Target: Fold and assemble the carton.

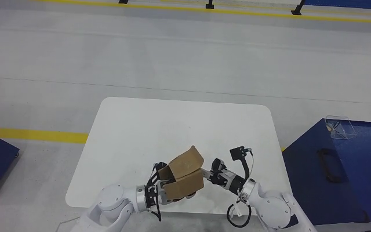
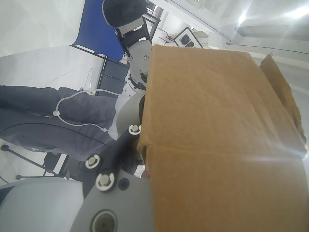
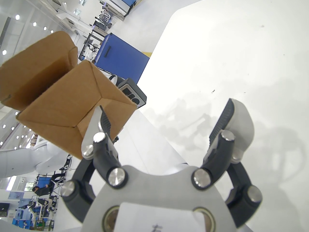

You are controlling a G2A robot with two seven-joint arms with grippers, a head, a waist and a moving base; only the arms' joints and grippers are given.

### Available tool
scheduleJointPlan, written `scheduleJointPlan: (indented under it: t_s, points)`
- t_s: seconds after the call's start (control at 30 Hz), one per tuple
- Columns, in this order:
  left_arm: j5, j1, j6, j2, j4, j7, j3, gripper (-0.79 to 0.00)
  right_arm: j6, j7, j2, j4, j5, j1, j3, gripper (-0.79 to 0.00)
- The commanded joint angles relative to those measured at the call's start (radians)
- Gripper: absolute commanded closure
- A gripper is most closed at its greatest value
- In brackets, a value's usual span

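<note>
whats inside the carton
In the right wrist view, bare cardboard is visible at the carton closed, folded end, with one of the right gripper fingers against it. The inside is hidden by the walls.

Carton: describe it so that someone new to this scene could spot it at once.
On the white rounded table, look at its near edge, where the two arms meet. The carton is held up there by the left gripper, with one finger of the open right gripper against its end. It is the only brown cardboard thing.
</note>
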Motion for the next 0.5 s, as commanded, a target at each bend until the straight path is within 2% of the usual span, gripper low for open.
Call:
scheduleJointPlan:
  t_s: [0.0,0.13,0.3,0.47]
  points:
    - [-0.002,-0.002,-0.001,-0.001,-0.002,0.005,0.000,0.000,-0.007,-0.025,-0.001,-0.003,-0.002,0.003,0.005,-0.785]
    - [-0.020,-0.004,-0.005,-0.002,-0.003,0.004,-0.001,0.000,-0.042,-0.129,0.002,-0.005,0.092,-0.020,0.105,-0.785]
    - [-0.020,-0.004,-0.005,-0.002,-0.003,0.004,-0.001,0.000,-0.065,-0.367,0.003,-0.016,0.121,-0.109,0.277,-0.785]
    - [-0.020,-0.004,-0.005,-0.002,-0.003,0.004,-0.001,0.000,-0.065,-0.367,0.003,-0.016,0.121,-0.109,0.277,-0.785]
